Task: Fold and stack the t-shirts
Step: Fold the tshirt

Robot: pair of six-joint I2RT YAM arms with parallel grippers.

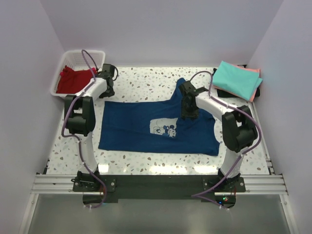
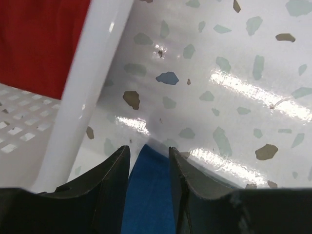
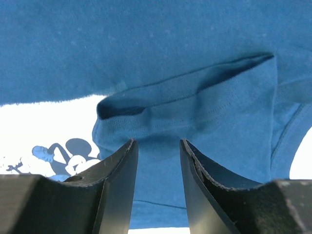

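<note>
Terrazzo, white with grey and brown flecks, tops the table point(image 1: 146, 80) that carries everything else. Spread flat across its middle is the navy tee point(image 1: 131, 131), the largest of 4 shirts, lying crosswise with one sleeve point(image 1: 181, 87) poking toward the far wall. At the back left corner stands a white perforated basket point(image 1: 73, 56) with the red tee point(image 1: 73, 80) crumpled inside it. At the back right corner the teal tee point(image 1: 236, 78) lies folded on the pink tee point(image 1: 254, 91), also folded; the 2 form a neat stack, well apart from the navy one, resting on something dark that I cannot make out. The left gripper point(image 2: 148, 148) hangs low just beside the basket's wall, over the navy tee's far left corner; its jaws stand apart, and a pointed tip of blue cloth shows in the gap between them, lying on the table. The right gripper point(image 3: 158, 141) sits over the navy tee's far right part, near the sleeve; its jaws are likewise spread, framing a doubled hem of blue cloth without visibly squeezing it. Smallest is the pale square mouse print point(image 1: 163, 129) in the middle of the navy tee, just left of the right gripper.
</note>
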